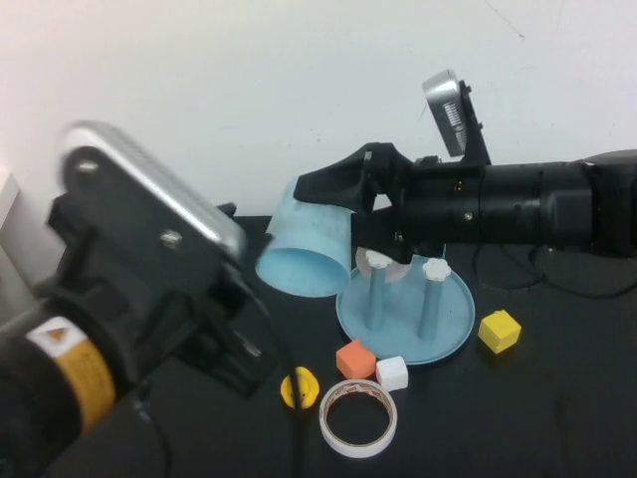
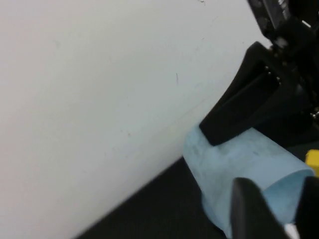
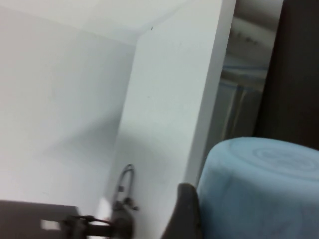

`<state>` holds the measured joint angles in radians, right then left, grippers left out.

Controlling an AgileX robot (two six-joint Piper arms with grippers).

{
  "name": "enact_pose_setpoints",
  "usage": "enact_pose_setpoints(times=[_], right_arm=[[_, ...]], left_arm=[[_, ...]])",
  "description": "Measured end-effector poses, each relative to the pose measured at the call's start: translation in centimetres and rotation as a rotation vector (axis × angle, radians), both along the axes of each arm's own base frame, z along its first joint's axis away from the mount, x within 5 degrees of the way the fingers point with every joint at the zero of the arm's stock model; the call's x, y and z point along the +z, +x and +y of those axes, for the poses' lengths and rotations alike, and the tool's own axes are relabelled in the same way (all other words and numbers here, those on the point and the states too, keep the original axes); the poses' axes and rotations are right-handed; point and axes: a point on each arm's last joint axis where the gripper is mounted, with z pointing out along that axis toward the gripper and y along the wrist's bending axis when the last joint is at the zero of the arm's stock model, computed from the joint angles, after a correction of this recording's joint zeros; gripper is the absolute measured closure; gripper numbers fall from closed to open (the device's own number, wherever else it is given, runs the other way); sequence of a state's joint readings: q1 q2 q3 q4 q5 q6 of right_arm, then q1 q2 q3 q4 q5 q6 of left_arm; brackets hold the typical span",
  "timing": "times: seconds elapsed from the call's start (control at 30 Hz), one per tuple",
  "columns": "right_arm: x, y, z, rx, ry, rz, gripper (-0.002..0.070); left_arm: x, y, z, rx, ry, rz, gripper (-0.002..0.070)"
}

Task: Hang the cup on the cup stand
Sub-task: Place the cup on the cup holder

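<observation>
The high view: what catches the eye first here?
The cup, tilted in mid-air in the right gripper, just left of the cup stand. The left gripper sits near its open mouth. Small blocks and a tape roll lie in front.

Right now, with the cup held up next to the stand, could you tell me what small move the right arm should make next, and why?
Probably a short shift toward the stand, tipping the cup mouth-down over the nearer peg. The right gripper holds the cup tilted, its mouth facing down and outward, beside and above the blue stand, not over a peg. The left gripper is close by the cup.
</observation>
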<state>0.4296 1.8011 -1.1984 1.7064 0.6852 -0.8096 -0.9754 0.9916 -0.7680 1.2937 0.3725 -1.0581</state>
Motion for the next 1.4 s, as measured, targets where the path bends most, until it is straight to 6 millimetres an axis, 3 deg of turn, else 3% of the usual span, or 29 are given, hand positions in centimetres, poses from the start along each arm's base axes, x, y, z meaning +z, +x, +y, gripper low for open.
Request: enact_pose_setpoints(times=[0.1,0.2,0.27,0.43,0.53,0.67,0.93,1.4], right_arm=[[0.0,0.3,-0.5,0.021,-0.047,-0.117,0.0101],[0.0,0.4,-0.6,0.058,-0.101,-0.250,0.0101],[0.0,0.5,-0.7,0.089,-0.147,-0.362,0.0101],[0.2,0.1,-0.6,0.241,-0.267,-0.763,0.0101],[0.3,-0.1,-0.4,0.341,-0.340,-1.047,0.0102],[0.2,0.1,-0.6,0.388,-0.461,-1.265,0.0102],[-1.5,2.6,-1.9,0.294,-0.762,-1.222,0.0102],[-6.8,8.8,-0.2,0.225,-0.737,-1.033,0.0102]], left_arm=[[0.7,-0.8,1.3,0.044,-0.115,0.081,0.0578],[1.1,-2.0,3.3,0.082,-0.192,0.126,0.0647],[1.0,-3.0,4.8,0.090,-0.226,0.133,0.0663],[-1.3,-5.5,8.3,0.086,-0.303,0.168,0.0674],[-2.9,-6.8,9.8,0.064,-0.346,0.168,0.0675],[-4.2,-8.0,11.3,0.033,-0.408,0.145,0.0675],[-4.4,-8.9,12.6,0.025,-0.469,0.120,0.0675],[-4.9,-8.5,13.2,0.105,-0.414,0.123,0.0675]])
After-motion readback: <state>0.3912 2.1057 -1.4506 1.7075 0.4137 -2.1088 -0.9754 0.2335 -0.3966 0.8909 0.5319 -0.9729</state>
